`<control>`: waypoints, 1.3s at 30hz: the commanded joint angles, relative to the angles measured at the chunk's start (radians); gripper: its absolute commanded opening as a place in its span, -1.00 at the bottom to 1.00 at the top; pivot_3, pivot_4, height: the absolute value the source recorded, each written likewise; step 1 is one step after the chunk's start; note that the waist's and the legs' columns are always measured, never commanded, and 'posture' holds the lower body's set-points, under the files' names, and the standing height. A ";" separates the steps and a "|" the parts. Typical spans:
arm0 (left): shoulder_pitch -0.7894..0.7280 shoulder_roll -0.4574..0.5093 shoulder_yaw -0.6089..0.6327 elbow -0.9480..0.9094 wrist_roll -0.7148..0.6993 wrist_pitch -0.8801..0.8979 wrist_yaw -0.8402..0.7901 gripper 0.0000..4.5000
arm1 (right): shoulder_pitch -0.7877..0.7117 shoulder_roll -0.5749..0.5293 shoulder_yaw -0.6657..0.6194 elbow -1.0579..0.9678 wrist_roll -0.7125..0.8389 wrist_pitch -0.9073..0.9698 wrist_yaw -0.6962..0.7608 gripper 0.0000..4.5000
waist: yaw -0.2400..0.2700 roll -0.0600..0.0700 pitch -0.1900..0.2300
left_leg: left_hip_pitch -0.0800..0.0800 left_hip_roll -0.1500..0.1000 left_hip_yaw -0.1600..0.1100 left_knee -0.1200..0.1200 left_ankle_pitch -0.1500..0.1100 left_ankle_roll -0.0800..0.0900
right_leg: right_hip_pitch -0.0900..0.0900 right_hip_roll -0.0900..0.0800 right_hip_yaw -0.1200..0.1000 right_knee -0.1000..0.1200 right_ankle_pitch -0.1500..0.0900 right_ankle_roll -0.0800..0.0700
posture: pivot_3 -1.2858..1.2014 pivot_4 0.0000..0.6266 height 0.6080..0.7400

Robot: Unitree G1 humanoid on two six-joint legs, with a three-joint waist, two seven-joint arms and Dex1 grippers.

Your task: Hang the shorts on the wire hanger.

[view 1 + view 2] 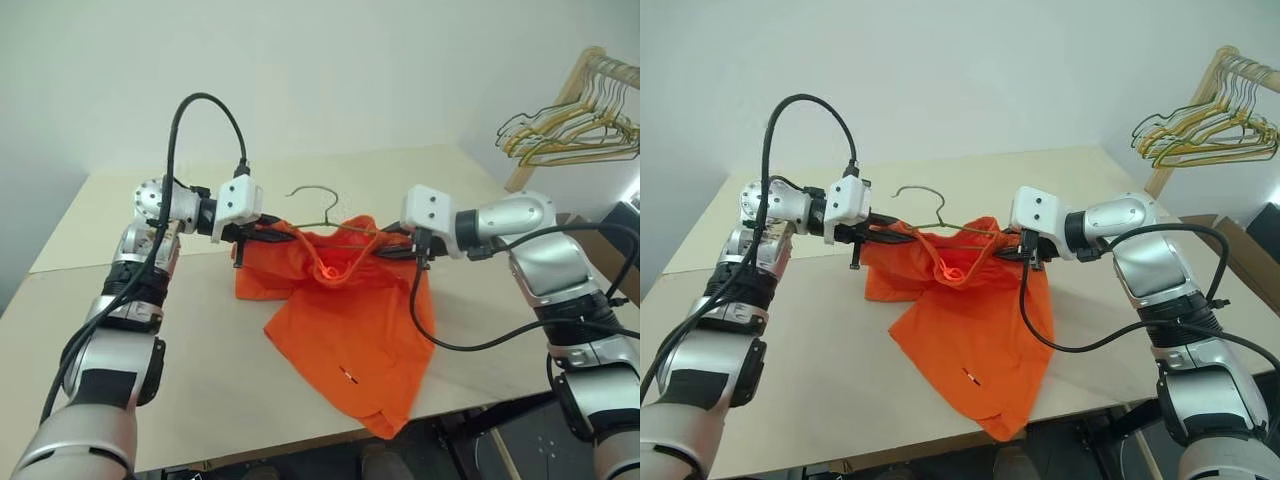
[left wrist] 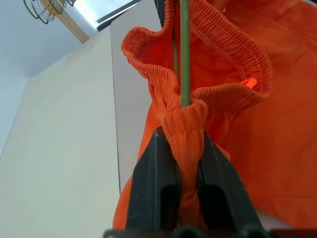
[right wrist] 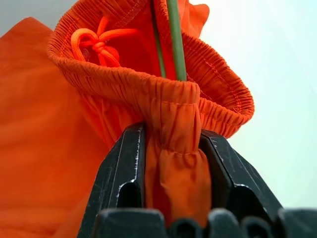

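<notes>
Above your beige worktop (image 1: 150, 330), each gripper, left (image 1: 262, 232) and right (image 1: 392, 246), pinches the bright orange fabric shorts (image 1: 345, 330) at nine and three o'clock; keep the waistband taut around the thin olive-gold wire hanger (image 1: 322, 212).

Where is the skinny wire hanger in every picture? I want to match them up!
Left eye view: wire hanger, hook standing above the shorts, mid-picture.
Right eye view: same spot, slightly further left.
Left wrist view: a green wire running into the waistband.
Right wrist view: a green wire inside the waistband.
Shared landmark: the orange elastic waistband.
</notes>
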 commanded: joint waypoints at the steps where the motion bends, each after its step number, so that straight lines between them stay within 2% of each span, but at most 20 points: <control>1: -0.002 0.001 0.025 -0.052 -0.032 -0.015 -0.009 -1.00 | -0.011 0.000 -0.031 -0.014 0.017 0.023 0.000 -0.24 | -0.001 0.000 0.000 | 0.000 0.000 0.000 0.000 0.000 0.000 | 0.000 0.000 0.000 0.000 0.000 0.000 | -0.01 -1.00 1.00; 5: 0.006 -0.001 0.029 -0.056 -0.038 -0.010 -0.006 -1.00 | -0.019 -0.003 -0.035 -0.010 0.029 0.061 0.012 -0.24 | -0.001 0.000 0.000 | 0.000 0.000 0.000 0.000 0.000 0.000 | 0.000 0.000 0.000 0.000 0.000 0.000 | -0.01 -1.00 1.00; 8: 0.006 0.000 0.026 -0.044 -0.028 -0.006 0.004 -1.00 | -0.025 -0.006 -0.045 -0.016 0.052 0.102 0.020 -0.46 | -0.001 0.000 0.000 | 0.000 0.000 -0.001 0.000 0.000 0.000 | 0.000 0.000 0.000 0.000 0.000 0.000 | -0.01 -1.00 1.00; 12: -0.005 -0.006 0.042 -0.009 -0.040 -0.017 0.008 -1.00 | -0.025 -0.013 -0.048 -0.024 0.059 0.116 0.017 -0.99 | -0.001 0.000 0.000 | 0.000 0.000 -0.001 0.000 0.000 0.000 | 0.000 0.000 0.000 0.000 0.000 0.000 | -0.02 -1.00 1.00; 14: -0.014 -0.011 0.063 0.008 -0.060 -0.014 0.010 -0.69 | -0.023 -0.016 -0.054 -0.029 0.066 0.125 0.016 -1.00 | -0.001 0.000 0.000 | 0.000 0.000 -0.001 0.000 0.000 0.000 | 0.000 0.000 0.000 0.000 0.000 0.000 | -0.02 -1.00 1.00; 15: -0.019 -0.010 0.074 0.017 -0.070 -0.010 0.004 -0.61 | -0.021 -0.020 -0.058 -0.033 0.071 0.128 0.017 -1.00 | -0.001 0.000 0.000 | 0.000 0.000 -0.002 0.000 0.000 0.000 | 0.000 0.000 0.000 0.000 0.000 0.000 | -0.02 -1.00 1.00; 16: -0.022 -0.007 0.080 0.022 -0.075 -0.006 -0.001 -0.43 | -0.020 -0.024 -0.065 -0.038 0.080 0.137 0.016 -1.00 | -0.001 0.000 0.000 | 0.000 0.000 -0.002 0.000 0.000 0.000 | 0.000 0.000 0.000 0.000 0.000 0.000 | -0.02 -1.00 1.00; 22: -0.017 0.034 0.095 0.044 -0.071 -0.004 -0.022 0.28 | -0.006 -0.068 -0.115 -0.071 0.129 0.176 0.031 -1.00 | -0.001 0.000 0.000 | 0.000 0.000 -0.003 0.000 0.000 0.000 | 0.000 0.000 0.000 0.000 0.000 0.000 | -0.02 -1.00 1.00; 23: -0.016 0.038 0.100 0.044 -0.070 -0.009 -0.016 0.49 | -0.004 -0.076 -0.125 -0.075 0.138 0.184 0.032 -1.00 | -0.001 0.000 0.000 | 0.000 0.000 -0.003 0.000 0.000 0.000 | 0.000 0.000 0.000 0.000 0.000 0.000 | -0.02 -1.00 1.00; 24: -0.017 0.040 0.104 0.044 -0.070 -0.008 -0.009 0.57 | -0.001 -0.084 -0.134 -0.078 0.144 0.188 0.035 -1.00 | -0.001 0.000 0.000 | 0.000 0.000 -0.003 0.000 0.000 0.000 | 0.000 0.000 0.000 0.000 0.000 0.000 | -0.02 -1.00 1.00; 27: -0.026 0.038 0.130 0.043 -0.089 0.011 0.003 0.99 | 0.007 -0.102 -0.155 -0.090 0.163 0.198 0.035 -1.00 | -0.001 0.000 0.000 | 0.000 0.000 -0.002 0.000 0.000 0.000 | 0.000 0.000 0.000 0.000 0.000 0.000 | -0.02 -1.00 1.00; 33: -0.042 0.036 0.222 0.029 -0.171 0.086 0.058 0.99 | 0.010 -0.147 -0.215 -0.116 0.209 0.304 0.011 -1.00 | -0.001 0.000 0.000 | 0.000 0.000 -0.003 0.000 0.000 0.000 | 0.000 -0.001 0.000 0.000 0.000 0.000 | -0.03 -1.00 1.00; 36: -0.042 0.023 0.270 0.009 -0.197 0.113 0.149 0.99 | 0.004 -0.173 -0.246 -0.136 0.235 0.380 -0.016 -1.00 | 0.000 0.000 0.000 | 0.000 0.000 -0.004 0.000 0.000 0.000 | 0.000 -0.001 0.000 0.000 0.000 0.000 | -0.03 -1.00 1.00; 39: -0.010 0.021 0.313 -0.105 -0.288 0.239 0.162 0.99 | -0.034 -0.176 -0.302 -0.140 0.277 0.539 -0.090 -1.00 | -0.001 0.000 0.000 | 0.000 0.000 -0.004 0.000 -0.001 0.001 | 0.000 -0.001 0.000 0.000 0.000 0.000 | -0.04 -1.00 1.00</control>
